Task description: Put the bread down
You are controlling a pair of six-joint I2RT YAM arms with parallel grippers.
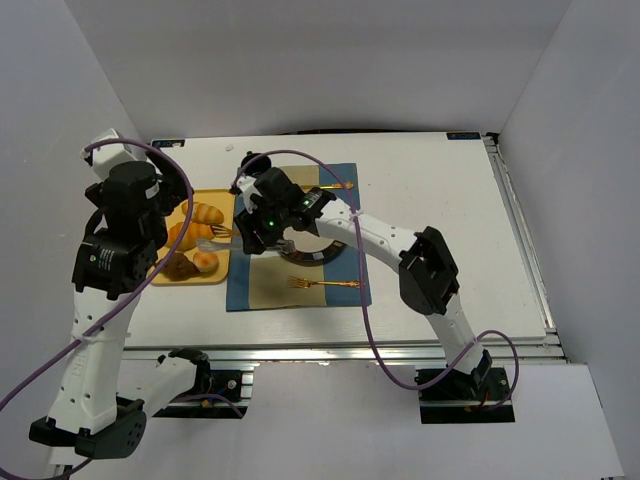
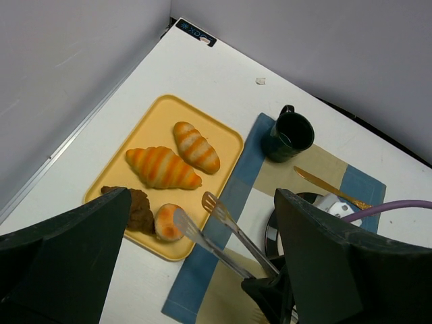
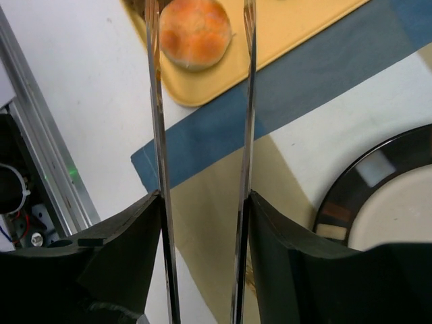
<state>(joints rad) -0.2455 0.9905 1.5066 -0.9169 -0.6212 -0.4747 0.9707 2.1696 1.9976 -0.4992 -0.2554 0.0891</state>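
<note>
Worktop: white (image 1: 430, 180), walled by pale panels, with both arm bases at its near edge.
Right pincer: (image 3: 202, 199) clamped on the handle end of a pair of metal tongs (image 3: 158, 135). The two blades stand apart, with nothing between them.
Left pincer: (image 2: 202, 192) fingers spread wide and holding nothing, hanging high by the far left corner of the tray.
Placemat: blue and tan (image 3: 324, 88), lying under the tongs. A dark-rimmed plate (image 3: 351, 196) sits on it beside the right pincer.
Bun: (image 3: 196, 34) round and pale golden, in the near corner of the yellow tray (image 2: 155, 125). It lies straight ahead of the tongs, at their tips.
Key relation: the bun sits in the gap between the blades but toward the left one, which crosses its edge. Whether the tips are down at its level I cannot tell.
Long axis: the bun has none, so my guess is that any approach angle will do.
Dark chunk: (image 2: 142, 209) touching the bun on its outer side, beyond the blades.
Nearer arm: the left hovers by the tray, but the right has the tool on target.
Farther: two striped croissants (image 2: 162, 167) mid-tray, then a dark mug (image 2: 289, 135) at the mat's far corner.
</note>
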